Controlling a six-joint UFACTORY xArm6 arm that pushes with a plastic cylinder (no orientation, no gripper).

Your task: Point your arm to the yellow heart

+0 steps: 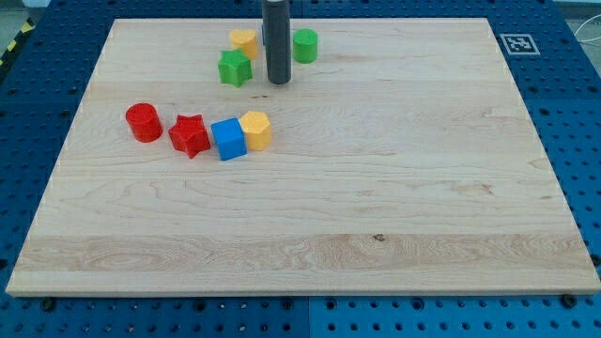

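Yellow heart (244, 41) sits just left of my tip (278, 82), not touching; no pincer exists to judge.

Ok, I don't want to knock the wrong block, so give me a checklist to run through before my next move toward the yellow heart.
1. Target found: ok. The yellow heart sits near the view's top, just left of the rod.
2. Tip located: ok. My tip rests on the wooden board, below and to the right of the heart.
3. Tip clear of the heart: ok, a small gap shows.
4. Neighbours in the way: not ok. The green star sits right beside the tip's left and touches or nearly touches the heart.
5. Green cylinder: ok, apart on the rod's right.
6. Lookalike: ok. The other yellow block lies lower, beside the blue cube.
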